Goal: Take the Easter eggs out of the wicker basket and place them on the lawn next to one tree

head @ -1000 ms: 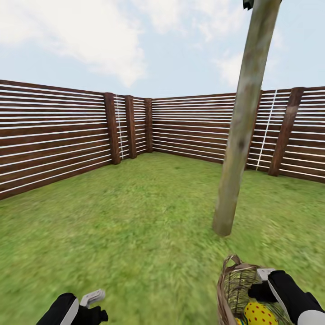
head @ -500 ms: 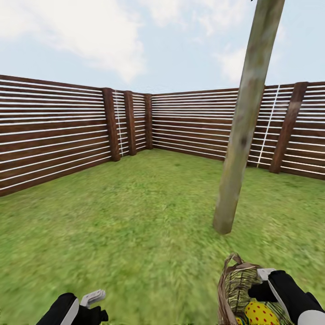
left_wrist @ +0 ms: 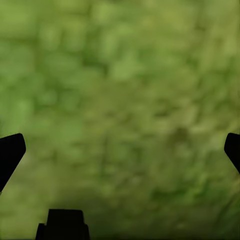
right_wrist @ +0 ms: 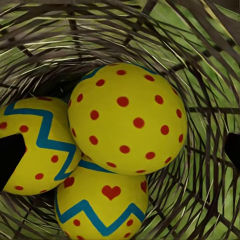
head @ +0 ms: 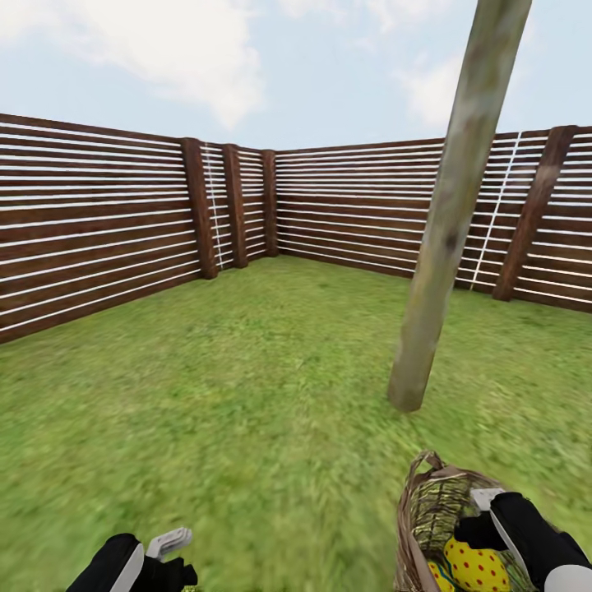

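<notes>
The wicker basket (head: 436, 526) sits low at the robot's right, short of the foot of the tree (head: 448, 238), whose pale trunk rises from the lawn (head: 247, 378) just ahead. Judged from this placing, the basket stands near the robot so that each egg needs only a short carry to the grass beside it. All three Easter eggs (right_wrist: 127, 117) are in the basket, packed against one another: a dotted one on top, a zigzag-banded one beside it, and one with a heart beneath. None lies on the grass yet.

The right gripper (right_wrist: 120, 150) hangs inside the basket mouth, directly over the eggs, its dark fingertips (right_wrist: 10, 157) spread wide at either side of the wrist view. It grips nothing, and whether a tip grazes the banded egg cannot be told. The dotted egg lies between the tips and looks the likeliest first pick.

The left gripper (left_wrist: 120, 150) hovers over bare grass, its fingers likewise wide apart and empty. The slatted fence (head: 99, 222) closes the garden behind.
</notes>
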Motion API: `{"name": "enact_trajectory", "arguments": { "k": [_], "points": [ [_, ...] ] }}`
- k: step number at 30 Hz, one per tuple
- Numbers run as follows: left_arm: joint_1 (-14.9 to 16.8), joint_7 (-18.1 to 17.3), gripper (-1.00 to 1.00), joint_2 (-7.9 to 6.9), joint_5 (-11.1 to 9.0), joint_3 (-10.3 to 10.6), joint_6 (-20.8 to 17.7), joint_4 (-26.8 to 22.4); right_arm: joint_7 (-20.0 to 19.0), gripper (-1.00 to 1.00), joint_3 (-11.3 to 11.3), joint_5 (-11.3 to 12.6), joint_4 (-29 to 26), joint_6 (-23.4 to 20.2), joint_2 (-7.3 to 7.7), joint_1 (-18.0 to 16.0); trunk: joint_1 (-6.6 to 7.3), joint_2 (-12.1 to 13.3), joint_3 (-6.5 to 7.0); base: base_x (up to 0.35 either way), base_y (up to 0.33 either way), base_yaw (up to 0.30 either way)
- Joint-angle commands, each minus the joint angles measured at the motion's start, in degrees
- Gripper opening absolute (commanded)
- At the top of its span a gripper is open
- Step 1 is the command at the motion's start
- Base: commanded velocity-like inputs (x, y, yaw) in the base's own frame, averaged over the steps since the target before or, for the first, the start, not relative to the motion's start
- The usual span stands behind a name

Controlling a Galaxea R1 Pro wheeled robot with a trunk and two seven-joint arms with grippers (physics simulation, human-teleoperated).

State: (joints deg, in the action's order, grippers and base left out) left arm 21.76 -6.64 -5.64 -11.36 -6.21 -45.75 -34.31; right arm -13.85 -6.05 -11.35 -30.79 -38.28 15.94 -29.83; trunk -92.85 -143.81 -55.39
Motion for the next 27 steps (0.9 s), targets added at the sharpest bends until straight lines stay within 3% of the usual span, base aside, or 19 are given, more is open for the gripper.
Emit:
{"name": "enact_trajectory", "arguments": {
  "k": [1,17,27],
  "points": [
    [0.0,-0.2,1.0,0.02,0.0,-0.2,-0.3,-0.1,-0.5,1.0,-0.3,-0.6,-0.1,-0.2,-0.03,0.0,-0.01,0.0,-0.29,0.0,0.0,0.0],
    [0.0,-0.3,1.0,0.04,0.0,-0.2,-0.3,-0.1,-0.5,1.0,-0.2,-0.6,-0.1,-0.2,-0.21,0.0,-0.42,-0.3,-3.83,0.0,0.0,0.0],
    [0.0,-0.3,1.0,0.1,-0.1,-0.2,-0.3,-0.1,-0.5,1.0,-0.3,-0.6,-0.1,-0.2,-0.21,0.0,-0.42,-0.3,-3.83,0.082,0.0,0.0]
  ]
}}
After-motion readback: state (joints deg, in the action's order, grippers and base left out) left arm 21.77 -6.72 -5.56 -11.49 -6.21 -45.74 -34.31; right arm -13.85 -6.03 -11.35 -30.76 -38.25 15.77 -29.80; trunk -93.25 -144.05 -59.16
